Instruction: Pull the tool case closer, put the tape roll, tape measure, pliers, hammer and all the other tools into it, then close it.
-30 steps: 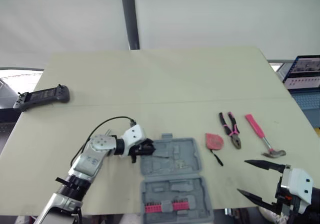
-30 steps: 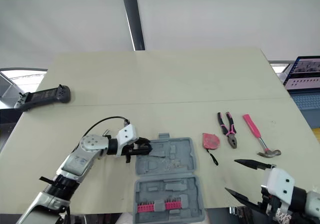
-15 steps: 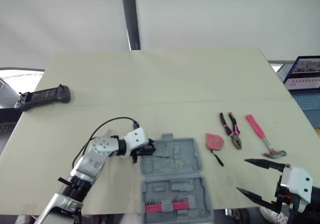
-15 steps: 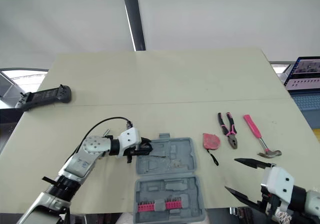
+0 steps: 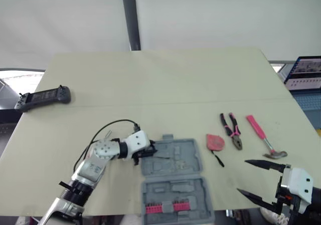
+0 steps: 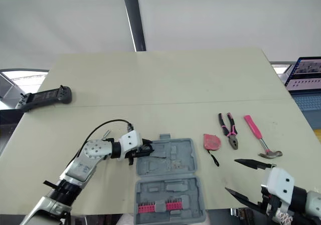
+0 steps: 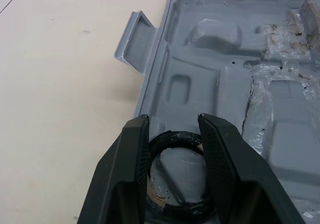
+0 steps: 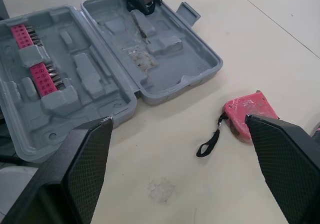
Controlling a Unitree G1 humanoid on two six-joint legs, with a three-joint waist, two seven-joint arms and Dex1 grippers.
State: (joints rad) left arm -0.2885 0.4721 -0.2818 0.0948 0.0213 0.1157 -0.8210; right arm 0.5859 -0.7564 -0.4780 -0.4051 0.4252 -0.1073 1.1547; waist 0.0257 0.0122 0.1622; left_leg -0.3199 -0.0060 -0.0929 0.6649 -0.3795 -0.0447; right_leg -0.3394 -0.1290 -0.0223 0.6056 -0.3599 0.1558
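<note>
Tool case (image 5: 188, 152), grey plastic, lies open flat near the front edge of a pale table (image 5: 150, 84), slightly left of centre. Its two moulded halves face up. The half nearer the robot holds a row of pink screwdriver bits (image 5: 167, 206).

The left gripper (image 5: 145, 151) reaches in over the left edge of the far half. In the left wrist view its two black fingers (image 7: 127, 174) clasp a black tape roll (image 7: 172, 135) from either side, and the roll sits low in a corner recess of the case, next to the grey latch tab (image 7: 135, 42).

To the right of the case, well apart from it, three tools lie on the table in a row: a red tape measure (image 5: 215, 142) with a black wrist loop, then pink-handled pliers (image 5: 232, 131), then a pink-handled hammer (image 5: 263, 136) with its head pointing toward the robot.

The right gripper (image 5: 242, 176) hovers at the front right corner of the table, its fingers spread wide and holding nothing.

A dark handheld controller (image 5: 42, 96) rests at the table's far left edge.
</note>
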